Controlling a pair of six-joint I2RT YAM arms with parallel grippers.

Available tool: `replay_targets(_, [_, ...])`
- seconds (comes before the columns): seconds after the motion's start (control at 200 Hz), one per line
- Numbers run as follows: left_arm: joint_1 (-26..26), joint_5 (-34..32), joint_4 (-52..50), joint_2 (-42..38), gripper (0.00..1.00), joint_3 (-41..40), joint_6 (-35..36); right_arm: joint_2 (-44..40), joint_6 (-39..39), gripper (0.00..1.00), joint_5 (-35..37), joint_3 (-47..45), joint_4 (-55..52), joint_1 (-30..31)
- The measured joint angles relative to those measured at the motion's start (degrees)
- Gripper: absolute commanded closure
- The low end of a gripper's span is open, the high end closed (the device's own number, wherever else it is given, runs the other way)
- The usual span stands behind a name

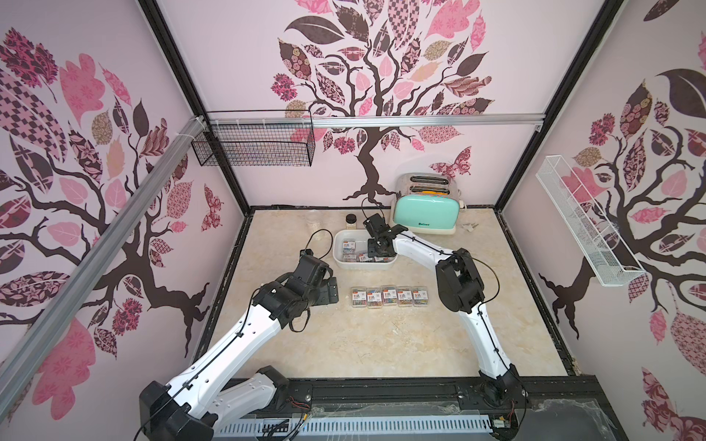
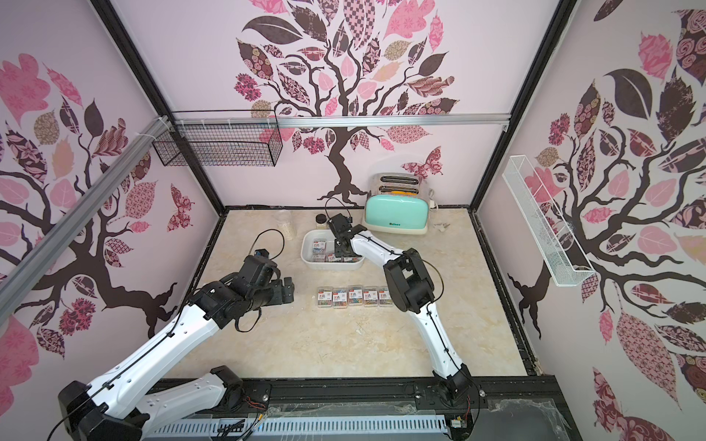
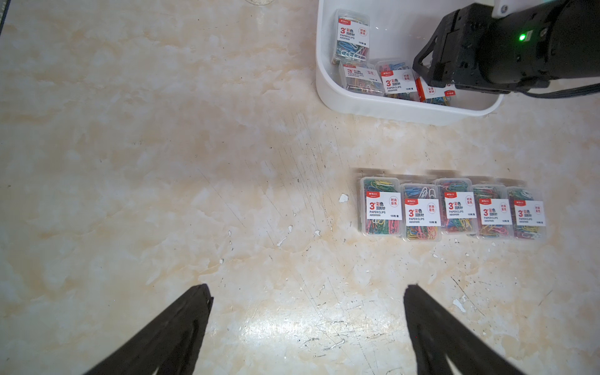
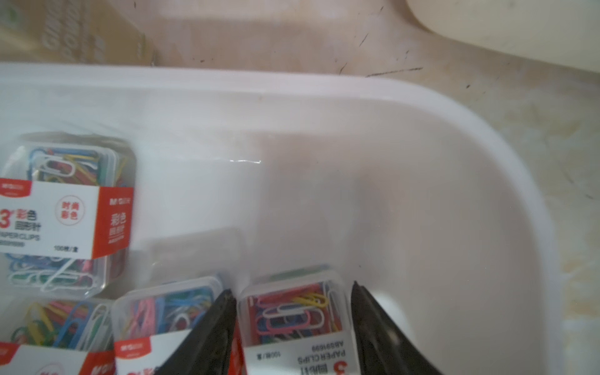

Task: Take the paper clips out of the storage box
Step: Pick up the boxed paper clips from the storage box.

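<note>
Inside the storage box (image 3: 389,108), which sits toward the back of the table (image 1: 344,343), you have four cases of paper clips (image 3: 352,35). One lies alone near a far corner, and three sit side by side along the near wall. Your right gripper (image 4: 292,287) is down in the tub over the end case (image 4: 292,316), the rightmost of those three. Its jaws stand partly apart, with a dark finger (image 4: 220,321) close against each long side of that case. You cannot tell from these views whether they are actually pinching it or only bracketing it.

Just in front of the box, a row of five cases (image 1: 389,296) lies flat on the table. They are labels up, side by side, and touching or very nearly so.

Your left gripper (image 3: 307,287) hovers over bare table to the left of that row. Its jaws are spread wide with nothing between them.

Behind the box stand a mint-green toaster (image 1: 426,215) and a small dark-lidded jar (image 1: 351,220).
</note>
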Motion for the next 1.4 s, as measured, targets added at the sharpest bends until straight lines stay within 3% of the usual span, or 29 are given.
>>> replay_targets(0.265, [0.31, 0.26, 1.05, 1.11, 0.02, 0.0, 0.44, 2.23, -1.2, 0.42, 0.35, 3.48, -0.11, -0.07])
replay_targets(0.62, [0.31, 0.24, 1.36, 1.62, 0.02, 0.0, 1.14, 2.97, -2.51, 0.32, -0.57, 3.02, -1.27, -0.46])
replay_targets(0.855, [0.31, 0.22, 1.68, 1.7, 0.02, 0.0, 1.25, 2.97, -2.6, 0.43, -0.42, 2.6, -0.46, -0.46])
replay_targets(0.995, [0.31, 0.22, 1.77, 1.84, 0.02, 0.0, 1.22, 2.97, -2.78, 0.58, -0.39, 2.73, -0.22, -0.46])
replay_targets(1.396, [0.31, -0.17, 2.05, 1.88, 0.02, 0.0, 1.31, 2.75, -4.35, 0.7, -0.44, 2.75, -0.24, -0.46])
